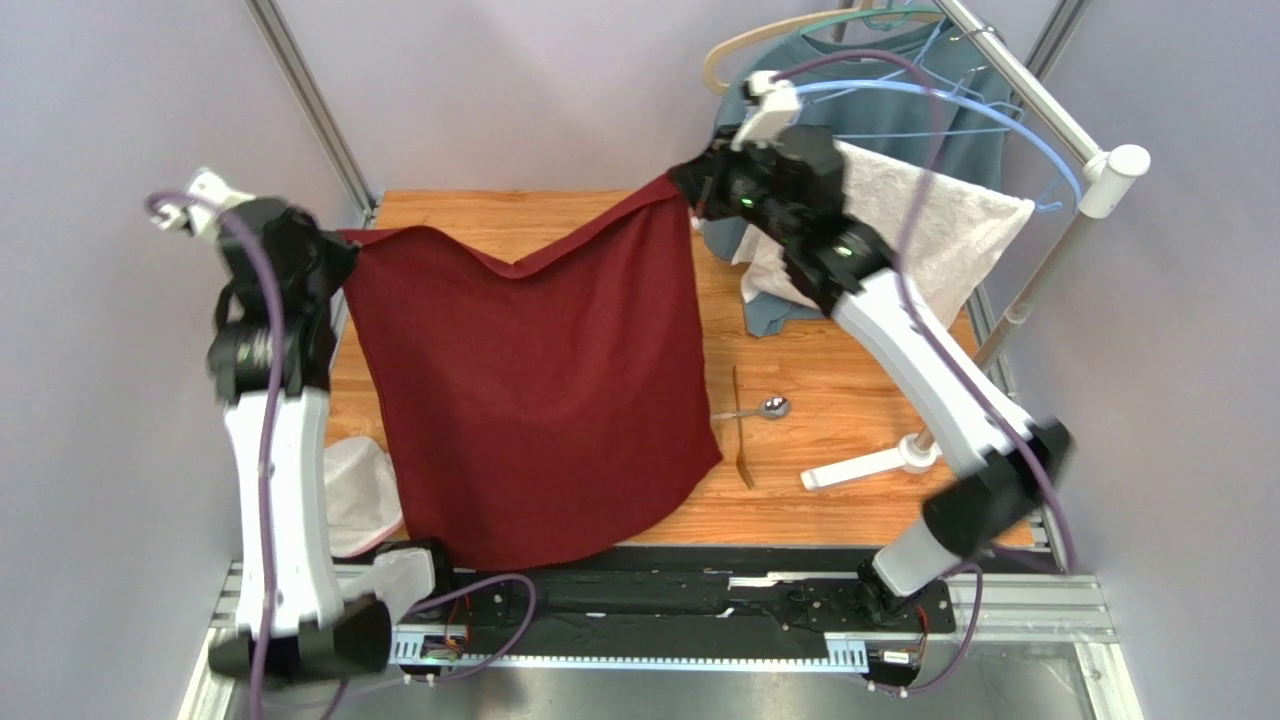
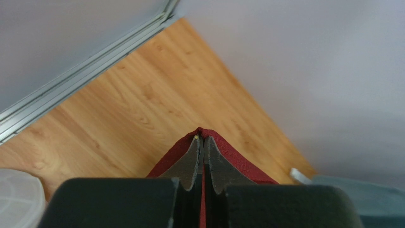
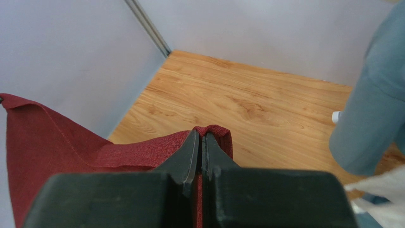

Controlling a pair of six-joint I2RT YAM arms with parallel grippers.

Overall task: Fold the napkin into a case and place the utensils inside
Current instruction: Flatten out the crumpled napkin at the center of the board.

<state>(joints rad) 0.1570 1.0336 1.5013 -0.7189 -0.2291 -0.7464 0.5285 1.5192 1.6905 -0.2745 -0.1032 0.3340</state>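
1x napkin (image 1: 541,390): dark red soft square cloth, fine woven grain, plain. It hangs as a sheet over the light-brown wood-grain surface (image 1: 857,368), pinned at its two top corners. The top edge sags in a shallow V between them. Can't tell if the bottom edge touches the surface.

2x hands, black, with tapered flat fingers. Left hand (image 1: 349,248) is clenched on the napkin's top-left corner, right hand (image 3: 202,135) on its top-right corner. Both wrist views show the jaws pressed together with only fabric between.

2x utensils lie flat on the surface, just right of the napkin's lower-right corner. The thin golden-brown fork-like piece (image 1: 741,435) is nearest the napkin. The shiny silver metal spoon (image 1: 763,408) lies beyond it, handle reaching toward it; contact not resolvable.

Right of the napkin's top-right corner: 1x white textured towel (image 1: 947,225) over 1x grey-blue sweatshirt (image 1: 769,312).

Left of the napkin's lower-left corner: 1x white translucent round container (image 1: 361,488).
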